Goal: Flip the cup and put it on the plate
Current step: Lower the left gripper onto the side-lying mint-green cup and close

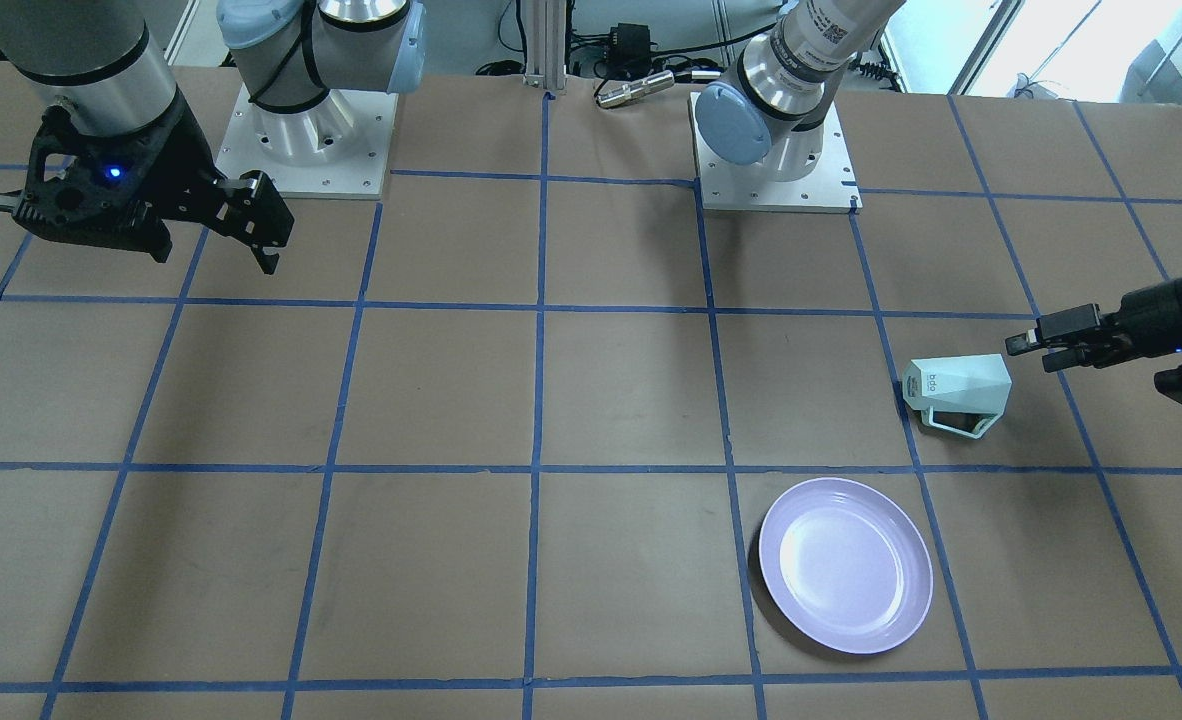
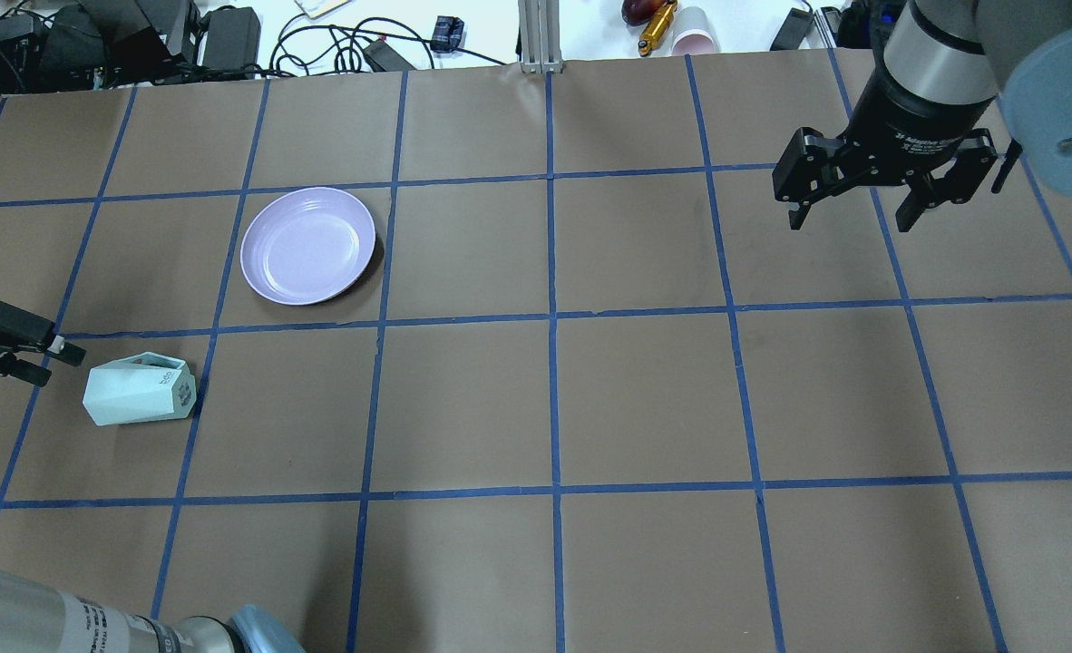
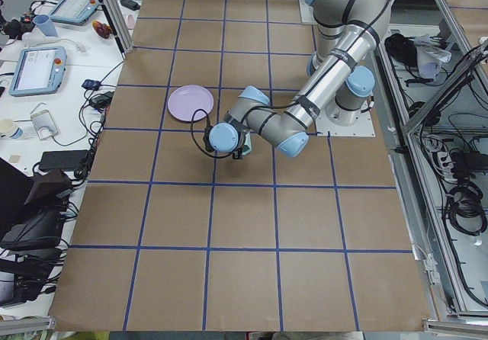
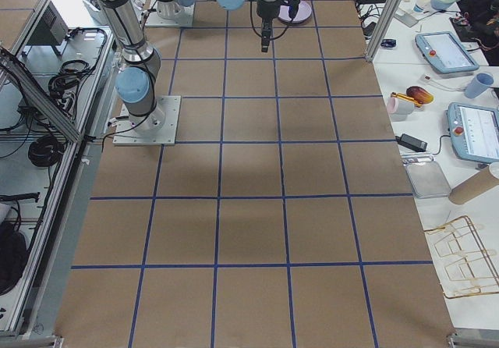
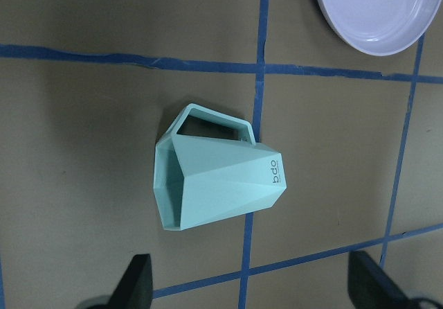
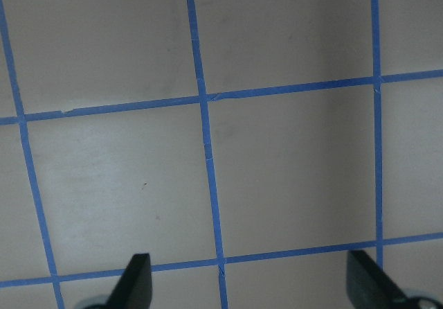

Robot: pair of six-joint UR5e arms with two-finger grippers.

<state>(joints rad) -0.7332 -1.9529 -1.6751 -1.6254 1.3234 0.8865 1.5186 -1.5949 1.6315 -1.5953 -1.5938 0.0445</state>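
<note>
The pale mint-green cup [image 2: 137, 392] lies on its side on the brown table, handle toward the plate, lettered base pointing to the table's middle. It also shows in the front view [image 1: 956, 392] and the left wrist view [image 5: 218, 181]. The lavender plate [image 2: 307, 245] sits empty about one grid square away from it [image 1: 844, 565]. My left gripper [image 2: 60, 363] is open and empty, close beside the cup's mouth end without touching it [image 1: 1036, 352]. My right gripper [image 2: 849, 218] is open and empty, held above the table far across from both [image 1: 216, 255].
Blue tape lines divide the brown table into squares. The two arm bases [image 1: 773, 165] stand at the robot's edge. Cables, a small cup and tools [image 2: 658, 23] lie beyond the far edge. The right wrist view shows only bare table [image 6: 277, 184].
</note>
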